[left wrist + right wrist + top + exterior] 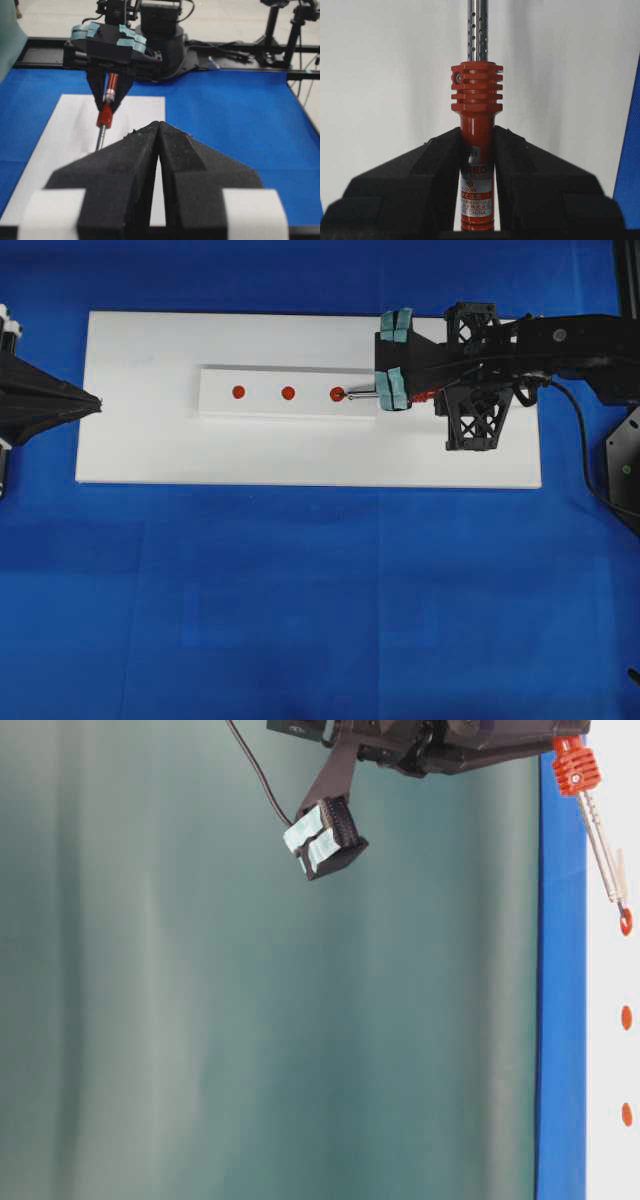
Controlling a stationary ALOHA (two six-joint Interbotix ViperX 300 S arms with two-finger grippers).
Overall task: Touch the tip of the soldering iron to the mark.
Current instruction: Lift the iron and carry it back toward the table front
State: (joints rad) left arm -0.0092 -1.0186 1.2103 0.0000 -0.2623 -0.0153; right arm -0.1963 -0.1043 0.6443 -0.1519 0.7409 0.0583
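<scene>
Soldering iron (476, 150), ribbed red handle, perforated steel shaft, between pinching right fingers (530, 180); left fingers (195, 175) together.

Robotics lab; blue-covered bench (300, 590) (camera tripods (285, 30) behind).

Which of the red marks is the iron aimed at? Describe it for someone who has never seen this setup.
On the blue table lies a white board with a raised white strip carrying three red dots in a row. The target mark is the end dot nearest the right gripper, the only one met by the soldering iron tip.
</scene>
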